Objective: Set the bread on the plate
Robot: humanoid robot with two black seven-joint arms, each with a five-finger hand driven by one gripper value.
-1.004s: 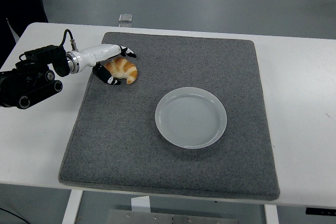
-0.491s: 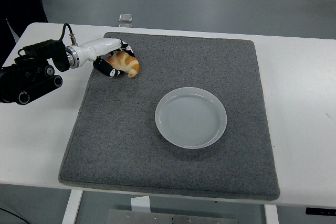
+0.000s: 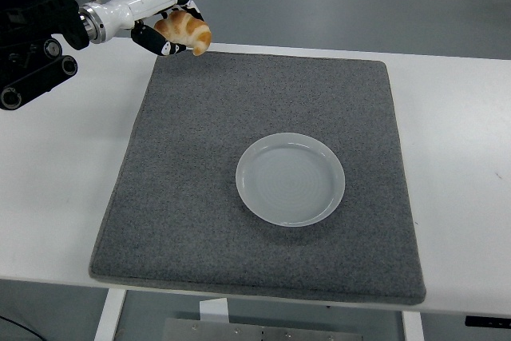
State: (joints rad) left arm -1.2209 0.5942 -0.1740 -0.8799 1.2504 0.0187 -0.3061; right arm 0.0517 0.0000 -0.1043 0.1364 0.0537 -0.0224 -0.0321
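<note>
left robot hand (image 3: 164,28) holding the bread (image 3: 186,30) in the air, toward 11 o'clock.

we see the fingers curled around the golden croissant-shaped bread, lifted clear of the grey mat (image 3: 200,213), over the mat's far left corner. the pale round plate (image 3: 290,179) sits on the mat just right of its middle, toward 4 o'clock from the bread and well apart from it, with nothing on it. the mat lies on the white counter (image 3: 455,157). we see only 1 arm, coming in from 10 o'clock.

White table (image 3: 455,117) under a grey mat (image 3: 200,197), pale plate (image 3: 290,179) on the mat.
</note>
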